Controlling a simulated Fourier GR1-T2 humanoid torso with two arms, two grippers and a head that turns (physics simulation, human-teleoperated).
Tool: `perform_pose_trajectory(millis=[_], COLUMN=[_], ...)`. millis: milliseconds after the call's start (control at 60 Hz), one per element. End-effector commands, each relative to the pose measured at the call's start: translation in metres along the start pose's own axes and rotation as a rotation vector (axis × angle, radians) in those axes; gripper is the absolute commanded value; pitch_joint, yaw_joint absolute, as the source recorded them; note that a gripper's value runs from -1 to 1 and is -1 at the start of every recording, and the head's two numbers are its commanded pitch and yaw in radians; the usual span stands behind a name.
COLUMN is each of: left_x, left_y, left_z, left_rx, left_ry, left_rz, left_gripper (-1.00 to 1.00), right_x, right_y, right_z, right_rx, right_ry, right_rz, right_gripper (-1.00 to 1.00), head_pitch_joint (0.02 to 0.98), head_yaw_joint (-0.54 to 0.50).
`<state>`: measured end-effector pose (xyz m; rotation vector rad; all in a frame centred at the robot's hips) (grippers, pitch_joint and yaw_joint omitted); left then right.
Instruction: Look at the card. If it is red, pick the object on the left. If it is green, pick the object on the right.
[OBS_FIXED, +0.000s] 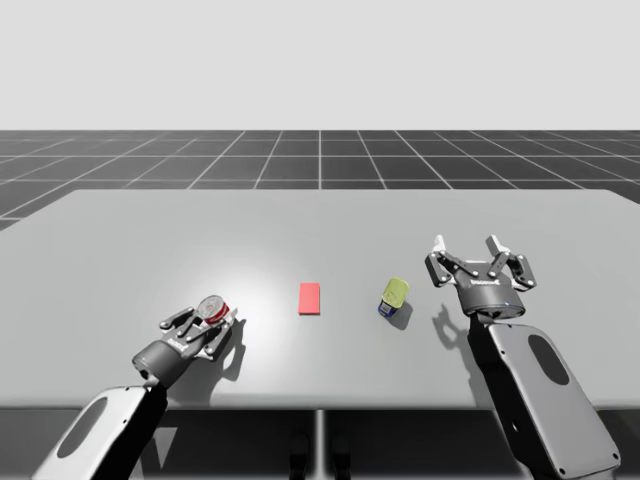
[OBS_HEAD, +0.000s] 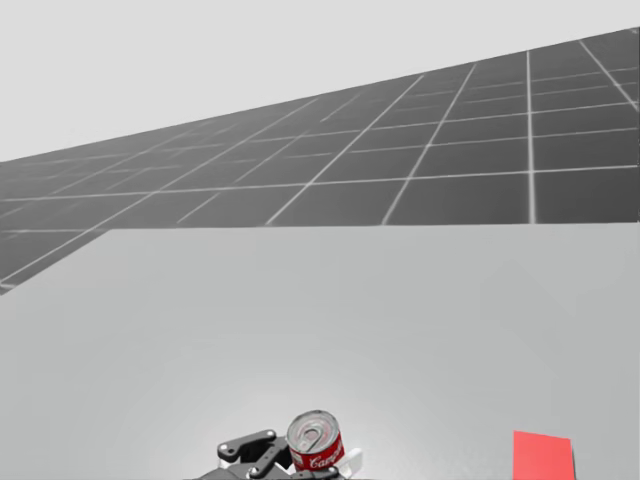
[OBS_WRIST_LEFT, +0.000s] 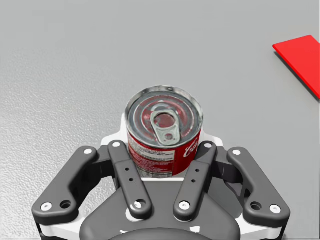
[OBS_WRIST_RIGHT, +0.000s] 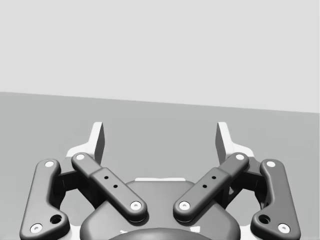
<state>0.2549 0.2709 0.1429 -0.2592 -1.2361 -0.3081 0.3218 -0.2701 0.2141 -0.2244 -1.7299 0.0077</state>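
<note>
Dark jointed links of the left gripper (OBS_WRIST_LEFT: 163, 150) clamp a short red can (OBS_WRIST_LEFT: 164, 131), which sits left of the flat red card (OBS_FIXED: 310, 298). From the wrist you see its ribbed silver lid and pull tab. Right of the card, the high view gives you a small yellow-and-blue box (OBS_FIXED: 394, 294) and the right gripper (OBS_FIXED: 467, 252), its fingers spread and holding nothing.

white script lettering on red can (OBS_WRIST_LEFT: 164, 131), small print beside it
</note>
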Motion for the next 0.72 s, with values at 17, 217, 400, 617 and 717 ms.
perform_pose_trajectory(millis=[17,217,400,617,717], left_x=[-0.002,0.054,0.103,0.161,0.193], left_y=[-0.01,-0.008,-0.007,-0.002,-0.001], left_z=[0.005,0.018,0.03,0.044,0.051], left_rx=[-0.095,-0.079,-0.047,0.008,0.047], left_ry=[0.025,-0.081,-0.169,-0.28,-0.343], left_rz=[-0.035,-0.098,-0.179,-0.246,-0.275], left_gripper=[1.0,1.0,1.0,1.0,1.0], right_x=[0.0,0.0,0.0,0.0,-0.001], right_y=[0.0,-0.001,-0.001,-0.002,-0.001], right_z=[0.0,0.0,-0.001,0.0,-0.001], right_rx=[0.001,0.001,0.001,0.008,0.03], right_ry=[0.004,0.004,0.005,0.014,0.034], right_rz=[-0.004,-0.006,-0.007,-0.017,-0.033], right_gripper=[-1.0,-1.0,-1.0,-1.0,-1.0], head_pitch_joint=[0.465,0.475,0.476,0.475,0.475], head_yaw_joint=[0.42,0.42,0.42,0.42,0.42])
